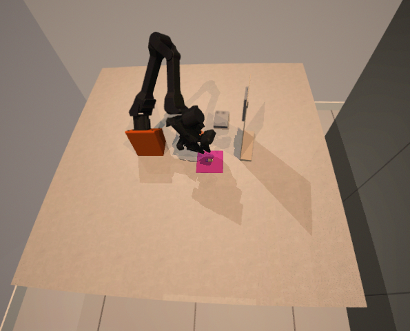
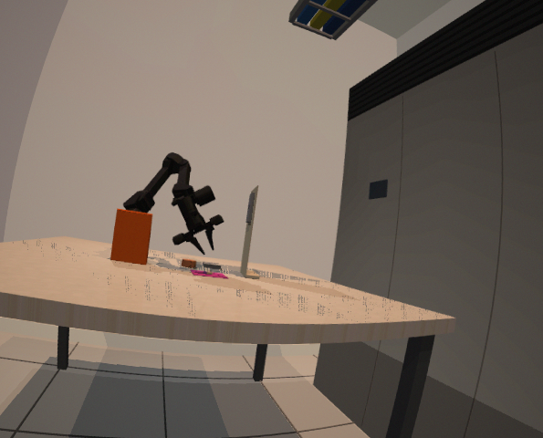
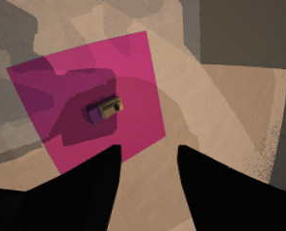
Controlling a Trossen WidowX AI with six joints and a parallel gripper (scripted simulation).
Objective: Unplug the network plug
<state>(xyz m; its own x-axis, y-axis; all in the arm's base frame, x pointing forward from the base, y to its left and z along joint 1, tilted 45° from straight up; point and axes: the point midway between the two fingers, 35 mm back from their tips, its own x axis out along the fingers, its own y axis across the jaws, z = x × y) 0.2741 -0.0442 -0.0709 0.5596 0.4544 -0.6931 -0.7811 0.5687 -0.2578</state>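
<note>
The plug [image 1: 209, 160] [image 3: 105, 110], yellowish with a purple end, lies on the magenta marked square [image 1: 216, 168] [image 3: 138, 63], well inside its edges. My gripper [image 1: 206, 152] [image 2: 208, 252] [image 3: 149, 152] is open, with a gap and nothing between its fingertips. It hangs above the table, clear of the plug and of the square. The upright panel [image 2: 246, 245] stands to the right of the square, with a grey socket plate [image 1: 245, 103] [image 2: 250, 207] on its upper part. The socket opening and the plug's tab are too small to make out.
A small grey box [image 1: 221, 119] [image 2: 212, 265] lies behind the square, left of the panel. A small orange-brown block [image 2: 189, 263] lies on the table [image 1: 162, 249] near it. The arm's orange base block [image 1: 147, 143] [image 2: 131, 236] stands at the left. The panel's foot [image 1: 247, 147] rests on the table.
</note>
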